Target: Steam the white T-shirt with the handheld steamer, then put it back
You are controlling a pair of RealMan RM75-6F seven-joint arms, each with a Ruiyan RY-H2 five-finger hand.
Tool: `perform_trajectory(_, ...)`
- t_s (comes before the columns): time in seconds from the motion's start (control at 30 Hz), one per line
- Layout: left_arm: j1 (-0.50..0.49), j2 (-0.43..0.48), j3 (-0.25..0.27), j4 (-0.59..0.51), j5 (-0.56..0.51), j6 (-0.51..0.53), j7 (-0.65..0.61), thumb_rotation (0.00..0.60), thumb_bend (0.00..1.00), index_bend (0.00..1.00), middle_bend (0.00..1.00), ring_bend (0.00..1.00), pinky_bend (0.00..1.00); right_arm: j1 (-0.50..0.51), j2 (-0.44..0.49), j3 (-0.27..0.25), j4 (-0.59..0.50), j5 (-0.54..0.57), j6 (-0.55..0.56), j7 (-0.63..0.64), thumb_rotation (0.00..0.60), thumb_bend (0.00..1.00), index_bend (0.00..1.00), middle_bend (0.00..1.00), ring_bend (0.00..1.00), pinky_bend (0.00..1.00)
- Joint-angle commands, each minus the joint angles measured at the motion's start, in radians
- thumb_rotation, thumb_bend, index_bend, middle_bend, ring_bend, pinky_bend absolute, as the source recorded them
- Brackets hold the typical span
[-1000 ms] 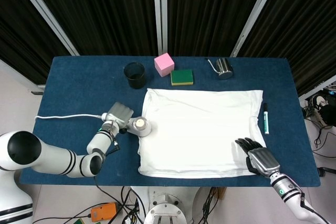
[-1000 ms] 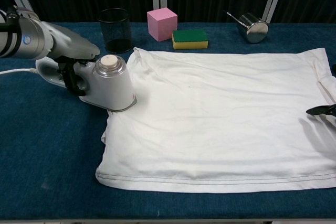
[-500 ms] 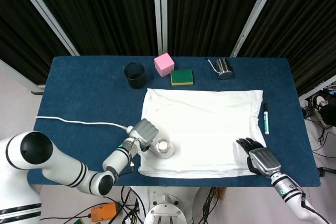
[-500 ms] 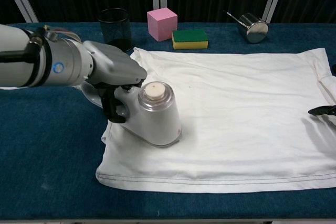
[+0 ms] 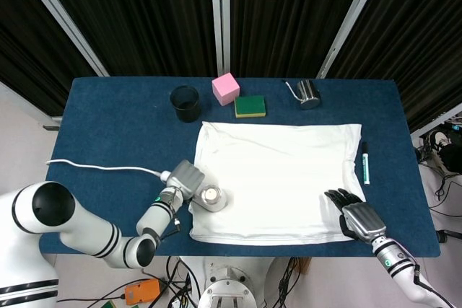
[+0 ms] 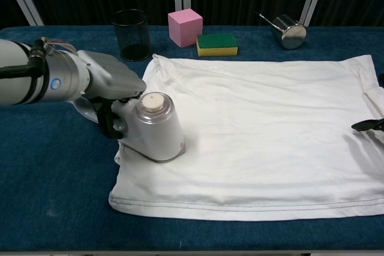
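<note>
The white T-shirt (image 5: 278,178) (image 6: 264,130) lies flat across the middle of the blue table. My left hand (image 5: 184,178) (image 6: 111,85) grips the white handheld steamer (image 5: 209,197) (image 6: 153,127), whose head stands on the shirt's left edge near the front. Its white cord (image 5: 101,167) trails off to the left. My right hand (image 5: 354,214) rests at the shirt's front right corner, fingers spread and empty; only a dark fingertip (image 6: 366,126) shows in the chest view.
Along the back stand a black mesh cup (image 5: 185,102) (image 6: 131,34), a pink cube (image 5: 225,88) (image 6: 185,27), a green-yellow sponge (image 5: 250,106) (image 6: 216,44) and a small metal pitcher (image 5: 307,93) (image 6: 289,32). A marker pen (image 5: 366,162) lies right of the shirt.
My left hand slid the steamer from beside the shirt's left edge onto the shirt, then pulled it slightly back toward the left edge. The right hand stayed put.
</note>
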Motion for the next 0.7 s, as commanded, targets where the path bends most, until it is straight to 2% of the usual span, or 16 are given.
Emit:
perform_trajectory(0.03, 0.027, 0.033, 0.025, -0.005, -0.006, 0.003, -0.01, 0.464, 0.59, 0.82, 0.88, 0.74, 0.69, 0.0, 0.001, 0.001, -0.002, 0.001, 0.001, -0.001, 0.6, 0.98, 0.07, 0.13, 0.06, 0.19)
perform_trajectory(0.17, 0.068, 0.094, 0.04, -0.025, 0.012, 0.015, -0.05, 0.465, 0.59, 0.82, 0.88, 0.74, 0.69, -0.001, 0.003, 0.004, -0.006, 0.0, 0.01, -0.002, 0.6, 0.98, 0.07, 0.13, 0.06, 0.19)
perform_trajectory(0.43, 0.184, 0.246, 0.022, -0.042, 0.117, 0.016, -0.222, 0.465, 0.58, 0.82, 0.85, 0.72, 0.69, -0.021, 0.034, 0.024, -0.027, 0.0, 0.075, -0.003, 0.6, 0.98, 0.07, 0.13, 0.06, 0.19)
perform_trajectory(0.7, 0.254, 0.252, 0.015, 0.088, 0.11, -0.114, -0.294, 0.463, 0.56, 0.81, 0.82, 0.69, 0.69, -0.033, 0.054, 0.037, -0.038, 0.006, 0.107, 0.001, 0.6, 0.98, 0.07, 0.13, 0.06, 0.19)
